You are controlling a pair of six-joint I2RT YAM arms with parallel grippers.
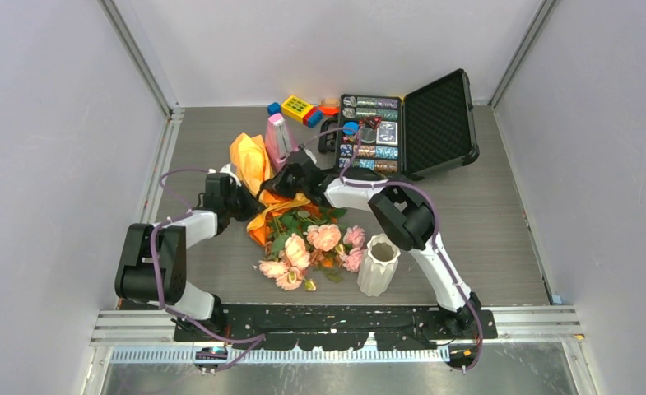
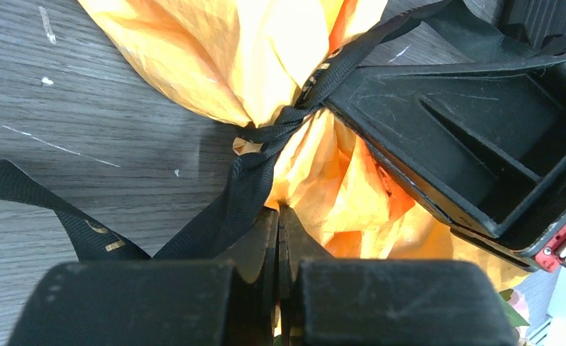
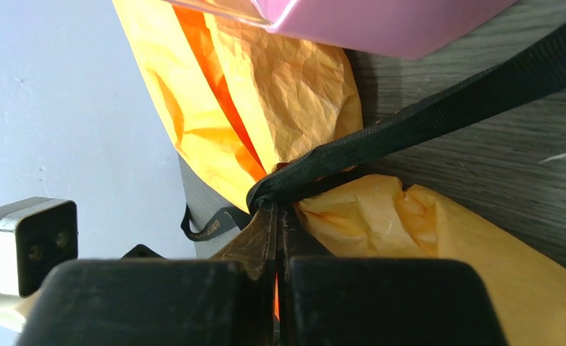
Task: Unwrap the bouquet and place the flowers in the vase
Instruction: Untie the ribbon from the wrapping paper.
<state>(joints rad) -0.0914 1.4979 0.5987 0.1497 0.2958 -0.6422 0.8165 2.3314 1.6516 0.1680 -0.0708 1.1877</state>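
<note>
- One left gripper (image 2: 278, 216), left of centre, has its fingers pressed together at the wrap. The ribbon lies against its tip, but I cannot tell if it is caught.
- One bouquet (image 1: 290, 222) lies mid-table, its orange paper (image 2: 251, 50) still cinched by one black ribbon (image 2: 245, 191).
- One pink object (image 1: 276, 136) stands just beyond the paper, on the far side.
- One right gripper (image 3: 276, 209), just right of the left one, pinches the ribbon at the knot.
- The flowers (image 1: 326, 237), at least six pink and peach blooms, fan out toward the near edge.
- One white vase (image 1: 378, 263) stands upright just right of the blooms, holding nothing.
- One black case (image 1: 439, 115) lies open, far right.
</note>
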